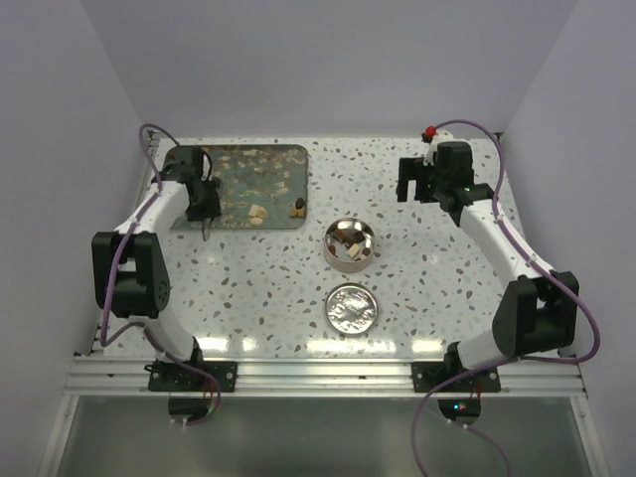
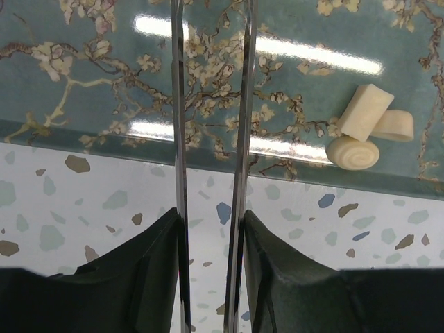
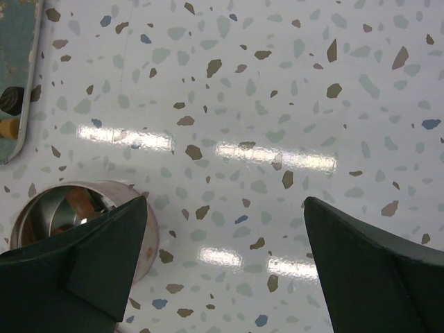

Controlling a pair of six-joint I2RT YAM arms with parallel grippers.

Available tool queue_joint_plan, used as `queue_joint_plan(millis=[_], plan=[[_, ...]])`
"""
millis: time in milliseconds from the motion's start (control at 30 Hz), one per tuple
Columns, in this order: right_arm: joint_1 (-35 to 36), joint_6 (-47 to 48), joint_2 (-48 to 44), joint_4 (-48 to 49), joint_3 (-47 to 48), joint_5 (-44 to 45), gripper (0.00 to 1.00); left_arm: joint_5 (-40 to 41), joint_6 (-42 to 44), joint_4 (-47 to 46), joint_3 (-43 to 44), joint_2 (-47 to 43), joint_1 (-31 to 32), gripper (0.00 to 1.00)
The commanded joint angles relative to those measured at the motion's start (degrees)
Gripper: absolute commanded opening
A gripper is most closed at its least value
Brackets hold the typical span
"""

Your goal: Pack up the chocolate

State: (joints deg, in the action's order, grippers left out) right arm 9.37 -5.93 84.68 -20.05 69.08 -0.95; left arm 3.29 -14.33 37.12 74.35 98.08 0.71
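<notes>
Three pale cream chocolates (image 2: 352, 152) lie near the front edge of the teal flowered tray (image 1: 248, 169); they also show in the top view (image 1: 258, 213). Dark pieces (image 1: 298, 207) lie at the tray's front right corner. The round metal tin (image 1: 350, 244) holds several chocolates. My left gripper (image 1: 206, 225) hangs over the tray's front left edge, well left of the cream pieces. Its thin metal blades (image 2: 179, 139) stand slightly apart with nothing between them. My right gripper (image 1: 412, 181) is wide open and empty, up and right of the tin (image 3: 41, 215).
The tin's lid (image 1: 353, 306) lies flat on the speckled table, just in front of the tin. The tray's right edge (image 3: 24, 83), with a dark piece (image 3: 10, 100) on it, shows at the left of the right wrist view. The red object (image 1: 430, 132) at the back right is part of my right arm.
</notes>
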Motion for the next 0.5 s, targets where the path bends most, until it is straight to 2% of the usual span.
queue_joint_plan(millis=[0,467], plan=[[0.0,1.0,-0.1,-0.2,1.9,0.7,0.98,0.8,0.8,-3.0,2.5,1.0,-0.7,0.44],[0.1,1.1,3.2,0.3,4.6,0.9,0.98,-0.3,2.1,-2.3,8.9,6.1,-2.1,0.44]])
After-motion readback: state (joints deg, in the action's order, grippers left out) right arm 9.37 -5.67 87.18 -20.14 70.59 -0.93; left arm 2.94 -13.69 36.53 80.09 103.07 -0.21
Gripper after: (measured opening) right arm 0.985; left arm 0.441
